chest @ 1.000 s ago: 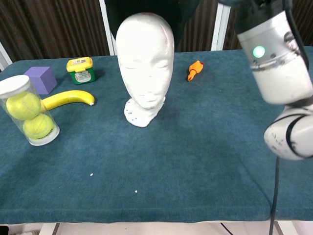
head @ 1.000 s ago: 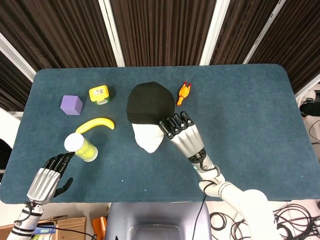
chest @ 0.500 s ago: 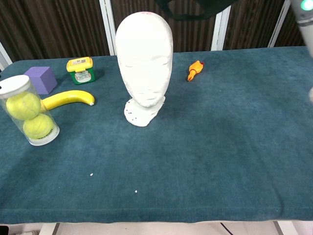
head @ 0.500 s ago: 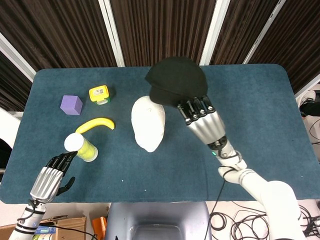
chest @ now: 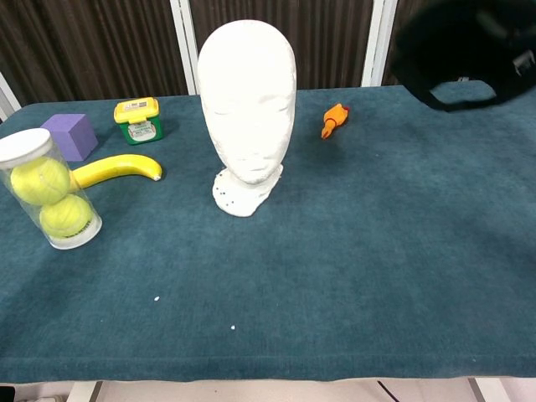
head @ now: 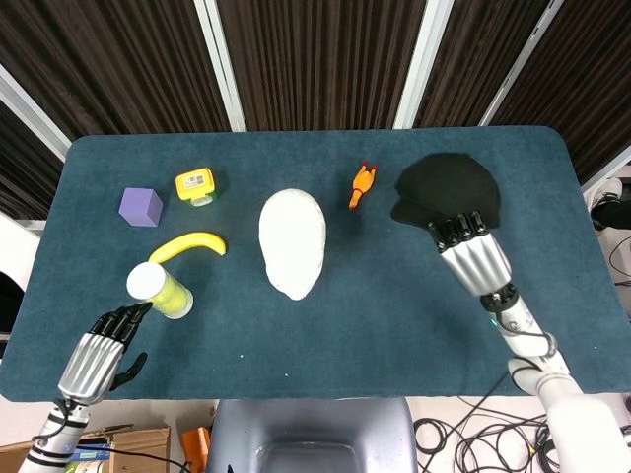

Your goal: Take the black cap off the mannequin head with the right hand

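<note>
Black cap (head: 449,194) off mannequin head (head: 292,240), held in air above counter (head: 394,315) near right edge, well apart from head. Right hand (head: 471,256) fingers (head: 455,231) clamp cap's near rim to carry it clear. Head bare, upright mid-counter. Left hand (head: 99,357) at front-left corner, fingers curled, holding nothing.

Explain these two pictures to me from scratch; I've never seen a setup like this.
This is a two-armed robot with humanlike hands, working at a blue table. One picture looks down from its head, the other looks forward from its chest.

On the table stand a white mannequin head, now bare, a tube of tennis balls, a banana, a purple cube, a small yellow-and-green gadget and an orange rubber chicken toy.

The right hand holds the black cap in the air, off to the side. The left hand rests near the tube, holding nothing.
</note>
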Robot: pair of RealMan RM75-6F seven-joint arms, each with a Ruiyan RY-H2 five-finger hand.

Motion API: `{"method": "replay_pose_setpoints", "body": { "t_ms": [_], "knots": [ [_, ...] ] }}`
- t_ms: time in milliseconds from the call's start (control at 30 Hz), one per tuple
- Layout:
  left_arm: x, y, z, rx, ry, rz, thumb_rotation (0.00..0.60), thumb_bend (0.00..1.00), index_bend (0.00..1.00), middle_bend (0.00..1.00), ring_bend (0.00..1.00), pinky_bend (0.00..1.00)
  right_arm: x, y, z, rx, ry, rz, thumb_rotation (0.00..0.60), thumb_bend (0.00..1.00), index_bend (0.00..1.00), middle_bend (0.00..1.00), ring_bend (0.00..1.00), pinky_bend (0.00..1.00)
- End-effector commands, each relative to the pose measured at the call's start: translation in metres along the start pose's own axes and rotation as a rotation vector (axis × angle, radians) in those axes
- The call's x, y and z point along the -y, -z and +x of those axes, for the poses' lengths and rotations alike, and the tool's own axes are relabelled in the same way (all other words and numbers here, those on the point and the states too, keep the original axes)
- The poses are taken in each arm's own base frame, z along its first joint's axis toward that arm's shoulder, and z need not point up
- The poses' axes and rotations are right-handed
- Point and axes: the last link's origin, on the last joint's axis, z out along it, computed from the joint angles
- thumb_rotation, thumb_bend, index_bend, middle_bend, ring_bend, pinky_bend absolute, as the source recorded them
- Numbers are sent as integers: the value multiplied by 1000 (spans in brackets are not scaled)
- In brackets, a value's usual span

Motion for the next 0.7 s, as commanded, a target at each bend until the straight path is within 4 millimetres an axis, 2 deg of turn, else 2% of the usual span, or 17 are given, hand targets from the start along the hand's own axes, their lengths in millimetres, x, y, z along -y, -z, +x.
{"method": "replay_pose_setpoints", "body": {
  "t_ms": [33, 100, 133, 267, 367, 433, 500, 567, 700],
  "knots": [
    [0, 1, -1, 4, -5, 5, 600, 369, 0, 156, 164, 278, 13, 32, -15, 142, -50, 1, 600, 438, 999, 861, 691, 746],
    [0, 2, -3, 10, -13, 10, 600, 370, 0, 156, 164, 278, 19, 44, -19, 194, -79, 10, 600, 409, 953, 852, 662, 718],
    [0, 2, -3, 12, -17, 12, 600, 370, 0, 156, 165, 278, 22, 50, -21, 219, -96, 5, 600, 398, 898, 827, 627, 689],
    [2, 3, -5, 27, -22, 24, 600, 371, 0, 155, 165, 278, 37, 78, -21, 299, -249, -24, 600, 376, 655, 652, 458, 560],
    [3, 3, -7, 38, -22, 28, 600, 369, 0, 155, 164, 278, 44, 103, -23, 394, -333, -39, 600, 275, 332, 433, 252, 357],
    [4, 3, -8, 42, -24, 28, 600, 369, 0, 155, 165, 278, 46, 117, -24, 454, -370, -43, 600, 203, 86, 243, 98, 190],
    [5, 3, -8, 45, -23, 28, 600, 370, 0, 154, 165, 278, 49, 128, -20, 499, -418, -44, 600, 158, 1, 107, 16, 82],
    [6, 4, -9, 47, -20, 33, 600, 370, 0, 154, 165, 278, 51, 139, -16, 550, -467, -40, 600, 132, 0, 39, 0, 27],
    [8, 7, -11, 53, -20, 43, 600, 370, 0, 153, 164, 278, 56, 155, 1, 663, -539, -3, 600, 88, 0, 0, 0, 0]
  ]
}}
